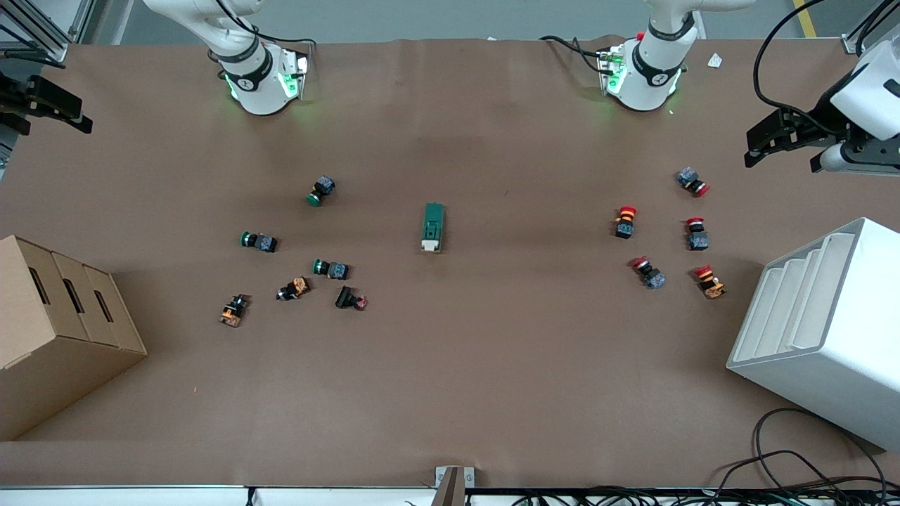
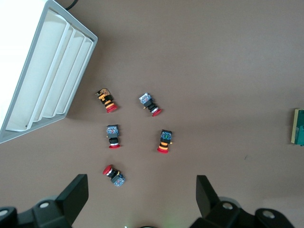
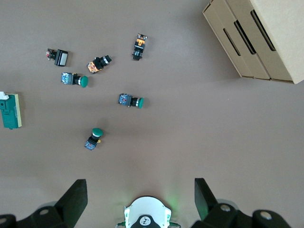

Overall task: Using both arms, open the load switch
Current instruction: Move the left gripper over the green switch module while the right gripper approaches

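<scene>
The load switch (image 1: 432, 227) is a dark-green block with a white lever end, lying flat at the middle of the table. It also shows at the edge of the left wrist view (image 2: 298, 127) and of the right wrist view (image 3: 10, 110). My left gripper (image 1: 780, 144) hangs high over the left arm's end of the table, open (image 2: 141, 197), holding nothing. At the right arm's end my right gripper (image 1: 46, 116) is also raised and open (image 3: 140, 197), with its own arm's base (image 3: 147, 214) beneath it. Both grippers are well away from the switch.
Several red-capped push buttons (image 1: 625, 221) lie toward the left arm's end, beside a white slotted rack (image 1: 823, 330). Green-capped buttons (image 1: 259, 241) and others lie toward the right arm's end, near a cardboard box (image 1: 56, 330). Cables run along the table's front edge.
</scene>
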`<move>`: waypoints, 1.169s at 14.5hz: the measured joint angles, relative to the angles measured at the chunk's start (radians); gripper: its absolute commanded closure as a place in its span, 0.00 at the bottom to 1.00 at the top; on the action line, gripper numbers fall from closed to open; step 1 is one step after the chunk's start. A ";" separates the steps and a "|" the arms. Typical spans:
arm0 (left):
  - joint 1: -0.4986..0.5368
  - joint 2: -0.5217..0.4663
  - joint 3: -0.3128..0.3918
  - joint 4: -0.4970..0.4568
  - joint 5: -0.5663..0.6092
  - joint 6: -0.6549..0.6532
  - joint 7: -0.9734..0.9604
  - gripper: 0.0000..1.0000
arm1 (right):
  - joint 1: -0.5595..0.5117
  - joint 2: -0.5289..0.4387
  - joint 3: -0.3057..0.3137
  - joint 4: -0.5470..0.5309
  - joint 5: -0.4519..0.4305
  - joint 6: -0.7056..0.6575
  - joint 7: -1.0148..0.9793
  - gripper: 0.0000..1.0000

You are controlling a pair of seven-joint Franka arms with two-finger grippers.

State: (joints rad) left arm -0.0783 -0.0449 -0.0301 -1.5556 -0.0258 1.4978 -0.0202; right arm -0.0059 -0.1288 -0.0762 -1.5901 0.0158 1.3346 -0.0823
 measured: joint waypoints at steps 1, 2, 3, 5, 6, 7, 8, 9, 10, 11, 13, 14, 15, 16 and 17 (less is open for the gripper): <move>0.000 0.000 0.000 0.001 0.000 0.000 0.000 0.00 | -0.001 0.000 0.000 0.000 0.000 0.000 0.000 0.00; 0.000 0.000 0.000 0.002 0.000 0.000 0.000 0.00 | -0.003 0.000 -0.001 0.000 0.000 0.001 0.000 0.00; -0.001 0.000 0.000 0.003 0.000 0.000 0.000 0.00 | -0.005 0.000 -0.002 0.000 0.000 0.003 0.000 0.00; -0.005 0.000 -0.003 0.006 0.000 0.000 0.000 0.00 | -0.006 0.000 -0.001 0.000 0.000 0.015 0.000 0.00; -0.010 0.000 -0.007 0.007 0.000 0.000 0.000 0.00 | -0.006 0.000 -0.001 0.000 0.000 0.020 0.000 0.00; -0.019 0.000 -0.013 0.008 0.000 0.000 0.000 0.00 | -0.006 0.000 0.000 0.000 0.000 0.021 0.000 0.00; -0.031 0.002 -0.022 0.008 0.000 0.000 -0.002 0.00 | -0.006 0.000 0.000 -0.001 0.000 0.021 0.000 0.00; -0.041 0.006 -0.037 0.008 -0.001 0.000 -0.011 0.00 | -0.006 0.000 0.001 -0.001 0.000 0.021 0.000 0.00; -0.050 0.014 -0.058 0.008 -0.001 0.000 -0.026 0.00 | -0.005 0.000 0.002 -0.001 0.000 0.020 0.000 0.00; -0.057 0.025 -0.085 0.008 -0.002 0.005 -0.048 0.00 | -0.005 0.000 0.002 -0.001 0.000 0.021 0.000 0.00; -0.068 0.054 -0.157 0.008 -0.002 0.047 -0.129 0.00 | -0.006 0.001 0.001 -0.001 0.000 0.024 0.001 0.00; -0.070 0.069 -0.200 0.008 -0.002 0.081 -0.187 0.00 | -0.008 0.005 0.000 -0.001 0.000 0.027 0.001 0.00; -0.072 0.082 -0.244 0.008 -0.002 0.112 -0.256 0.00 | -0.011 0.016 -0.002 -0.002 0.000 0.027 0.002 0.00; -0.074 0.096 -0.288 0.008 -0.002 0.137 -0.328 0.00 | -0.012 0.039 -0.003 -0.002 0.000 0.028 0.001 0.00; -0.077 0.112 -0.333 0.008 -0.001 0.163 -0.404 0.00 | -0.013 0.076 -0.002 0.000 0.000 0.037 0.001 0.00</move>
State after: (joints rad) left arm -0.1556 0.0672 -0.3627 -1.5477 -0.0269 1.6605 -0.4239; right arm -0.0186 -0.0525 -0.0785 -1.5902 0.0158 1.3720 -0.0811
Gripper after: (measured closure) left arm 0.000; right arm 0.000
